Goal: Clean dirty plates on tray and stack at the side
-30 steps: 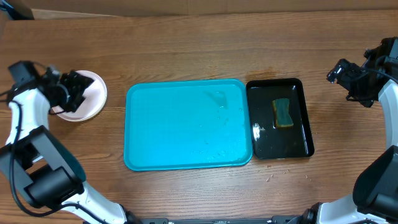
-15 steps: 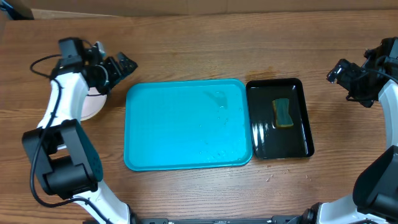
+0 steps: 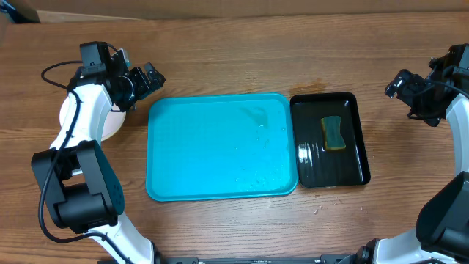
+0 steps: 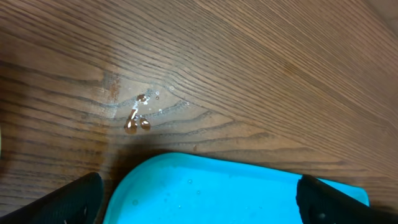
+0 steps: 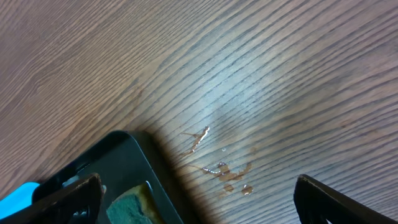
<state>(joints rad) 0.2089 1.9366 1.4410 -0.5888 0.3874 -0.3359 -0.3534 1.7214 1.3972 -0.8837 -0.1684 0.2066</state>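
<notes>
Zero items are sitting on the turquoise tray [image 3: 220, 147] at mid-table, while the plates [image 3: 111, 126], showing as one white disc part-hidden by the left arm, are resting on the wood to its left, so the task is looking finished. The left gripper [image 3: 149, 81], over those plates a second ago, is now hanging near the tray's far left corner, jaws wide apart and empty. The right gripper [image 3: 399, 86] is staying parked far right, likewise spread and holding nothing.
</notes>
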